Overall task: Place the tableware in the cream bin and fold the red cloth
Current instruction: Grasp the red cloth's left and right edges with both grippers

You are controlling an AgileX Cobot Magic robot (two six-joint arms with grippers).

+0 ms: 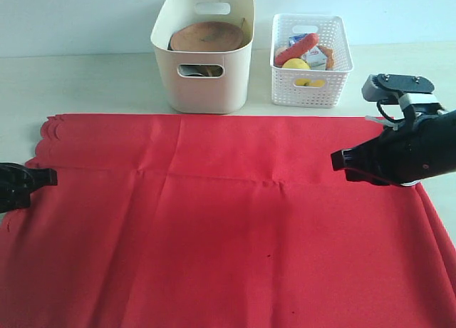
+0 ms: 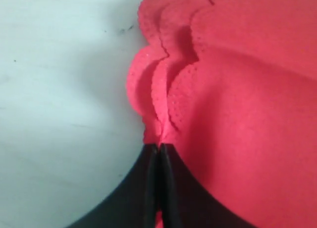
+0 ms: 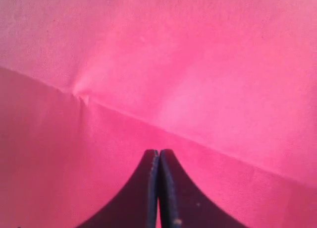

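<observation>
The red cloth (image 1: 214, 221) lies spread over most of the table, its scalloped edge on the left. My left gripper (image 1: 53, 176) is shut on that scalloped edge, where several layers (image 2: 168, 89) bunch at the closed tips (image 2: 159, 146). Over the cloth's right part, my right gripper (image 1: 333, 159) points left with its jaws pressed together (image 3: 159, 151); red fabric (image 3: 198, 64) shows in the slit between them and a crease runs just beyond. The cream bin (image 1: 203, 85) stands behind the cloth with the round brown wooden plate (image 1: 206, 36) on top inside. Other tableware is hidden.
A white lattice basket (image 1: 311, 85) with a sausage (image 1: 296, 48), a lemon (image 1: 296, 64) and other foods stands right of the cream bin. Bare pale table (image 1: 85, 82) shows behind the cloth on the left and along the far right edge.
</observation>
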